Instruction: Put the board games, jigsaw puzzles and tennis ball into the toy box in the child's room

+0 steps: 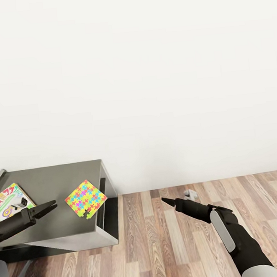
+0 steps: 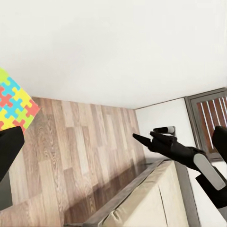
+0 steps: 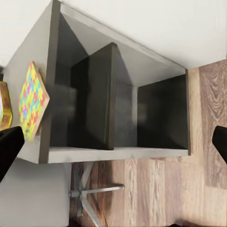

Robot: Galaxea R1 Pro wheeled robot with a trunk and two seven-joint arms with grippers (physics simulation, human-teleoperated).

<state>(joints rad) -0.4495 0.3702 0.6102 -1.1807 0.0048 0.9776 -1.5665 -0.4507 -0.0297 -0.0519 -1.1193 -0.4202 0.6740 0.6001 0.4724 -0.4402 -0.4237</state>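
Observation:
One jigsaw puzzle (image 1: 86, 198), a thin multicoloured mat, lies near the right end of the table's dark grey top. A colourful board game (image 1: 9, 201) lies flat at the top's left end. My left gripper (image 1: 50, 206) hovers open over the tabletop between the two, with nothing in it. Its black fingers (image 2: 9, 151) stand wide apart, and the puzzle (image 2: 16, 104) shows beside one of them. My right gripper (image 1: 167, 201) is open over the floor to the right of the table, empty. Its fingers (image 3: 9, 151) frame the table's side, with the puzzle (image 3: 33, 101) on top.
A bare white wall runs behind the table, and wood-plank floor (image 1: 173, 244) spreads to the right. The table's end has dark open shelf compartments (image 3: 156, 118). A chair's metal star base (image 3: 90, 194) stands beside it. The bed's beige mattress (image 2: 142, 208) and a grey-framed window (image 2: 208, 113) lie behind.

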